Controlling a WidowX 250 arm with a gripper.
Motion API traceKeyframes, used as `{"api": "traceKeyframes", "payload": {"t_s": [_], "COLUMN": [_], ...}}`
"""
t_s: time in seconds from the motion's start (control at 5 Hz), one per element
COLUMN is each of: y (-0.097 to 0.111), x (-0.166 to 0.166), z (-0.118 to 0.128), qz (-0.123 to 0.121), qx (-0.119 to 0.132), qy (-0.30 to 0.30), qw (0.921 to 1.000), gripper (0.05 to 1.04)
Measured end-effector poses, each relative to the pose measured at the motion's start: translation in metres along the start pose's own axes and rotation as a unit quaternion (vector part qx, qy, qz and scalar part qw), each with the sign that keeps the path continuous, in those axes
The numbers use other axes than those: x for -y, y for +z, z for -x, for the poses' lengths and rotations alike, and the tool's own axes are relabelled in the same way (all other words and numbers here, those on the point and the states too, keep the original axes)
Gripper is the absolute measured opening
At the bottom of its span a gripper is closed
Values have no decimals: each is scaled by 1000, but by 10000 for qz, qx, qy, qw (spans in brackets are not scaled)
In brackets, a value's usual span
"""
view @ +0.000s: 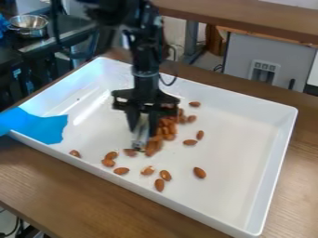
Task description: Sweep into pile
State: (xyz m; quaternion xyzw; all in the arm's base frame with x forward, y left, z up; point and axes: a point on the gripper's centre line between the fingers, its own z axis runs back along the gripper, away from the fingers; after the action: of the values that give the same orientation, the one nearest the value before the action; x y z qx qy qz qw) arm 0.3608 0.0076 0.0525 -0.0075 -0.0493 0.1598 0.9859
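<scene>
Almonds (166, 128) crowd into a heap near the middle of the white tray (287, 139), partly hidden behind the gripper (143, 131), so the heap can't be counted. The gripper's fingers are drawn in narrow around a pale, silvery tool (140, 139), whose shape is blurred; its lower end is down by the heap's near side. The black arm (146, 56) is blurred too and cut off at the top. A blue sheet (37, 125) runs out past the left edge and covers the tray's left corner.

Raised walls ring the tray on the brown counter (93, 200). The widest stretch of bare tray floor runs from the heap to the right wall; the near-left wall leaves much less room beside the closest strays.

Count one arm, one tray, one tool, one blue sheet and roughly thirteen almonds outside the heap: four to its right, the others toward the near side and left. One metal bowl (29, 25) sits at the upper left, beyond the tray.
</scene>
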Motion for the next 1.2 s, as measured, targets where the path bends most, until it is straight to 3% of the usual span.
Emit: {"api": "traceKeyframes", "payload": {"t_s": [0.8, 1.2], "y": [-5, -1], "x": [112, 129], "z": [-14, -23], "qz": [108, 86], "qx": [-167, -588], "qy": [463, 925], "qw": [9987, 9939], "gripper": [382, 381]}}
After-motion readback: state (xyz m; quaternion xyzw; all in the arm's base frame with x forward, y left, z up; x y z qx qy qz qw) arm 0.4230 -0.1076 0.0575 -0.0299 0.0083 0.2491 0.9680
